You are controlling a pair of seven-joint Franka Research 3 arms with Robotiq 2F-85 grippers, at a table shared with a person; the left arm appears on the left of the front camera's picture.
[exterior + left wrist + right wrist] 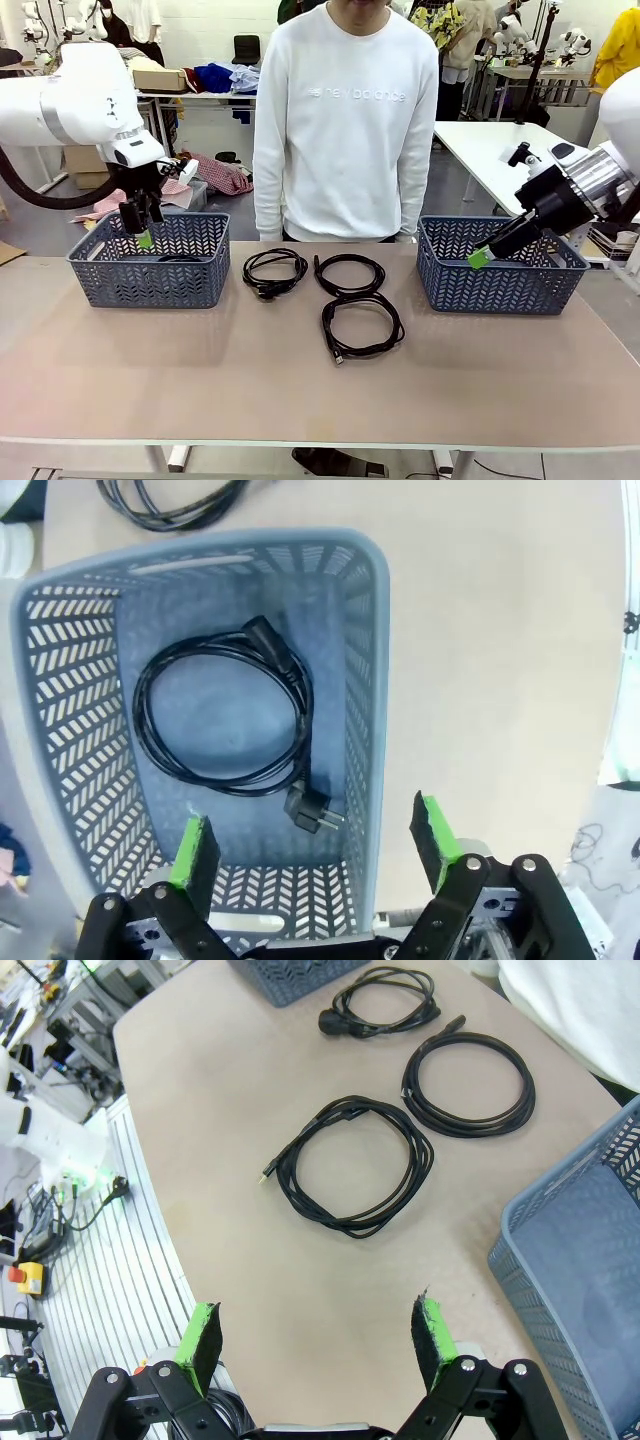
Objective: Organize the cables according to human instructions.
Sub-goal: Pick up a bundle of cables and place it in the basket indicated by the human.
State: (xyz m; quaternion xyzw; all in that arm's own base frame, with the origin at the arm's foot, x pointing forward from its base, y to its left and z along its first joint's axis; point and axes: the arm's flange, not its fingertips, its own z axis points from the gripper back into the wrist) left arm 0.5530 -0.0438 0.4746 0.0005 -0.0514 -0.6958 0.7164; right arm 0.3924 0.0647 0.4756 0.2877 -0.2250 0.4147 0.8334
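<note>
The table (300,400) is carrying two grey-blue baskets, and a person (345,120) in a white sweatshirt is standing at its far edge, between them. The left basket (150,275) is holding one coiled black cable (302,710), lying flat on its floor with both plugs showing. The right basket (500,285) is sitting at the opposite end. The left gripper (310,825) is hovering above the left basket, fingers spread wide and gripping nothing. The right gripper (315,1310) is hanging over the inner rim of the right basket, jaws likewise wide apart and empty. Three more cables are lying between the baskets: one coil (268,290) nearest the left basket, a second (350,293) just beside it, and a third (326,325) touching the second on the robot's side.
</note>
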